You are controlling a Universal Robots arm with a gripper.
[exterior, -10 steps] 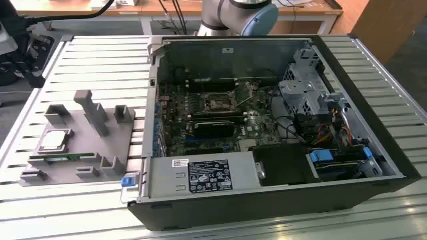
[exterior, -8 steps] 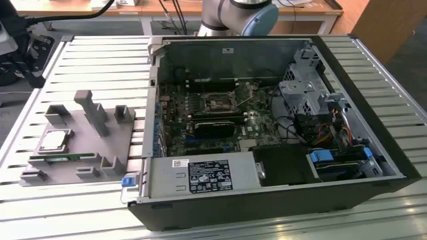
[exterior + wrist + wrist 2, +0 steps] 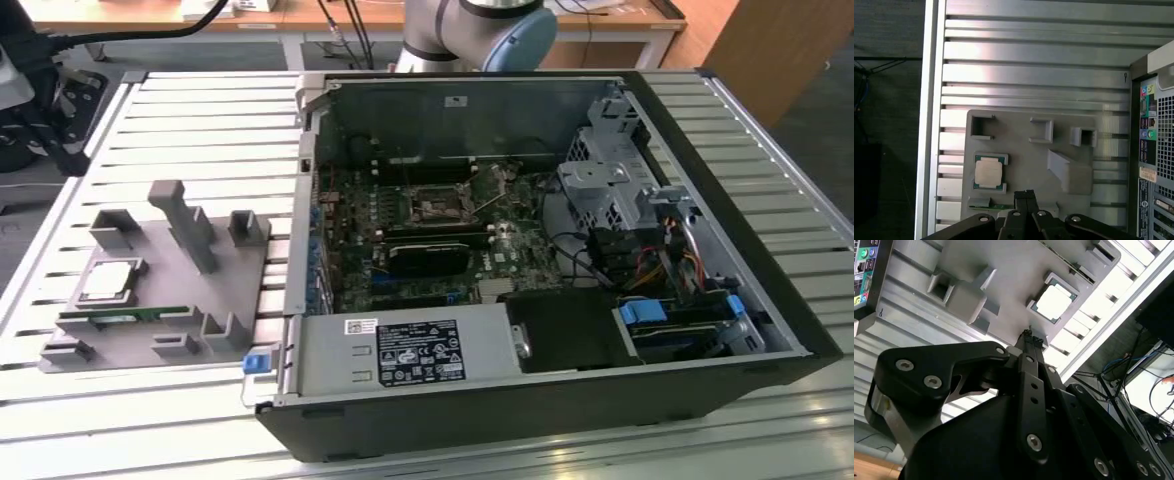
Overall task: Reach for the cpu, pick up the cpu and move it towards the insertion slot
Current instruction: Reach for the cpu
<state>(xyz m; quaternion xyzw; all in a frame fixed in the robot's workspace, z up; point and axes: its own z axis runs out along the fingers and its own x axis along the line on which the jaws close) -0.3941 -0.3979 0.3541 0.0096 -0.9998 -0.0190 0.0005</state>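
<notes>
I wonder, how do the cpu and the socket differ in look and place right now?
The cpu lies in the grey tray outside the case; the socket sits inside it. The cpu's top is plain silver; the socket's centre is dark, framed by metal. Both are square.

power supply label (image 3: 416, 352), print unreadable
</notes>
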